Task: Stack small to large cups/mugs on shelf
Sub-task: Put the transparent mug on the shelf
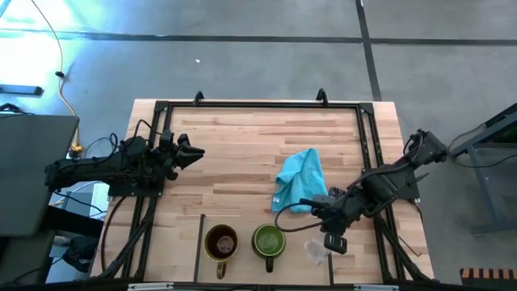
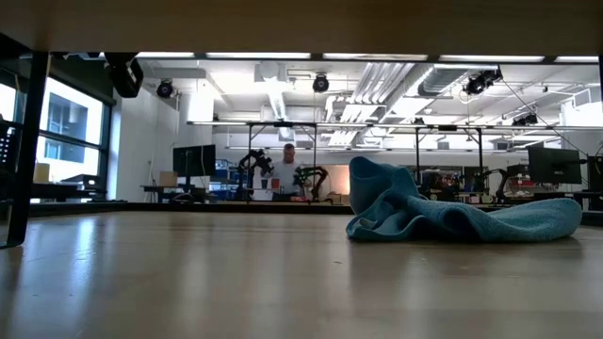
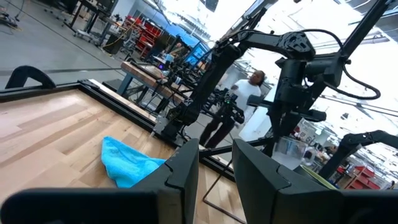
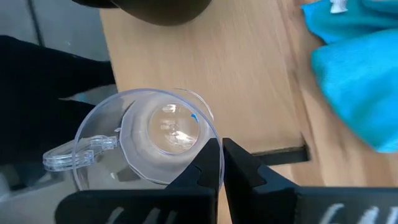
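Observation:
A brown mug (image 1: 220,242) and a green mug (image 1: 269,240) stand upright side by side on the wooden shelf (image 1: 245,260) at the table's near edge. Right of the green mug, my right gripper (image 4: 222,155) is shut on a clear glass cup (image 4: 146,143) with a handle (image 4: 65,155), held up above the table (image 3: 289,152). My left gripper (image 1: 194,153) waits at the table's left side, mostly shut, with nothing between its fingers (image 3: 186,174). My right gripper pinches the glass cup's wall at the rim (image 4: 211,138), opposite the handle, between its two fingers; one finger seems to be inside the cup and one outside. The fingers slant down from the table's right. The cup hangs tilted, lifted clear of the table.
A crumpled turquoise cloth (image 1: 300,182) lies on the table right of centre, just beyond the right gripper. A short black bar (image 4: 280,152) lies on the wood below the cup. Black frame rails (image 1: 258,105) run along the table's edges. A person (image 2: 287,165) stands in the room behind.

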Robot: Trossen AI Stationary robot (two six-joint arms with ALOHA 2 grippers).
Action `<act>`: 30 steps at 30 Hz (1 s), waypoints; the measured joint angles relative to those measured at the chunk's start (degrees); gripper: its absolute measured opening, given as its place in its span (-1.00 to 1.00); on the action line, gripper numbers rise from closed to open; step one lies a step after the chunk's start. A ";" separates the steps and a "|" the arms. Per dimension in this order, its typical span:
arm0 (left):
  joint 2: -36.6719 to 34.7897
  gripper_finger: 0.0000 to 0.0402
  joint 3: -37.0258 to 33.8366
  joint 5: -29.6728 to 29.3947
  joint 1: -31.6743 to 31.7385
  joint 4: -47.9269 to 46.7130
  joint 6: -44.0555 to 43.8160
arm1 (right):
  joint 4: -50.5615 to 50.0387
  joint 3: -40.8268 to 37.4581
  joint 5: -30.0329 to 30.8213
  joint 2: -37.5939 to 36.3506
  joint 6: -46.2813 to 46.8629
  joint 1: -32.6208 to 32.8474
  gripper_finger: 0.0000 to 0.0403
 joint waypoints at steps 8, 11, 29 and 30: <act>0.02 -0.57 0.01 -0.02 0.01 0.00 0.00 | -11.24 13.03 0.42 8.14 -6.76 -1.22 -1.00; 0.02 -0.57 0.00 -0.02 0.02 0.00 -0.02 | -13.75 17.10 0.37 10.95 -9.15 -1.55 -1.00; 0.00 -0.57 0.00 0.42 0.02 -0.42 0.04 | -15.96 19.83 6.43 14.11 -8.54 -1.49 -1.00; 0.02 -0.57 0.00 0.44 0.02 -0.42 0.04 | -15.92 19.83 6.46 14.19 -8.47 -1.46 -1.00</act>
